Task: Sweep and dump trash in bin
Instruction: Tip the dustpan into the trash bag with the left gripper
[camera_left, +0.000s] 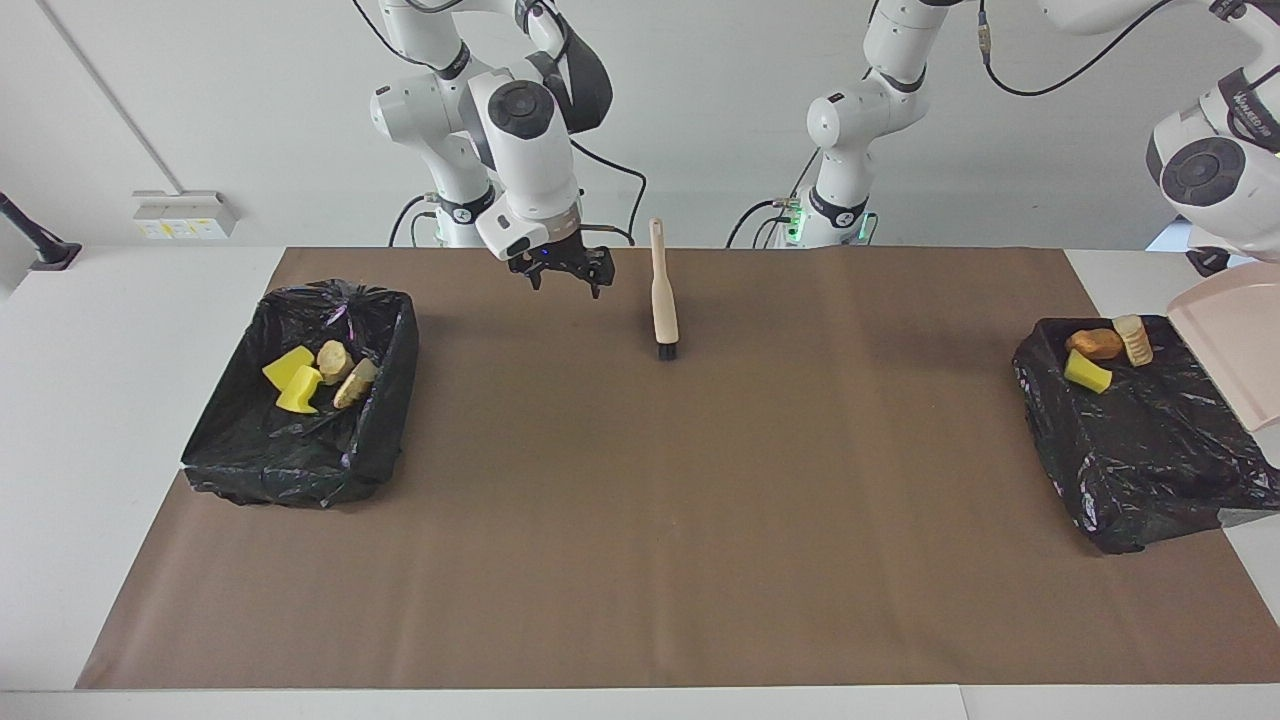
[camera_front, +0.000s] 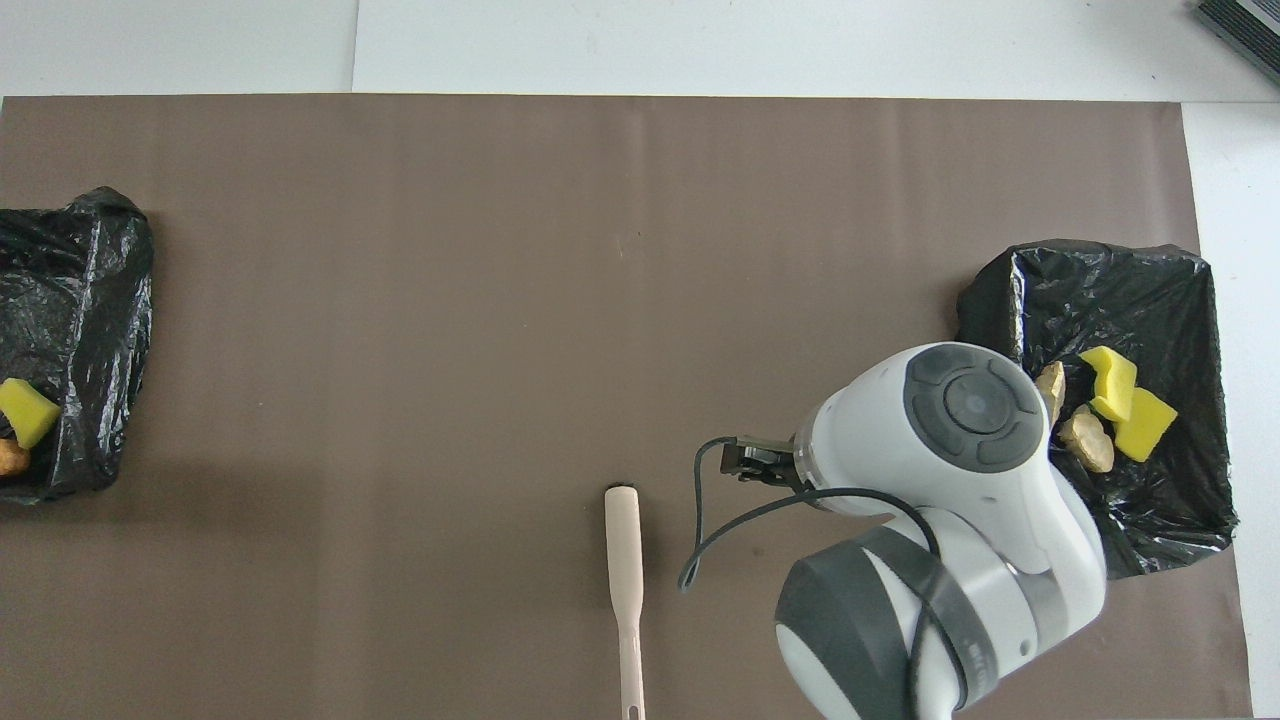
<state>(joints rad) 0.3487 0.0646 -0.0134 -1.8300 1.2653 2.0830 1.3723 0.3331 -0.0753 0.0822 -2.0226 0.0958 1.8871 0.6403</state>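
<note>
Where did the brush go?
The brush lies on the brown mat, midway between the two black bins and close to the robots' edge, bristles pointing away from them. The right tool hangs open beside it, toward the right arm's end.
</note>
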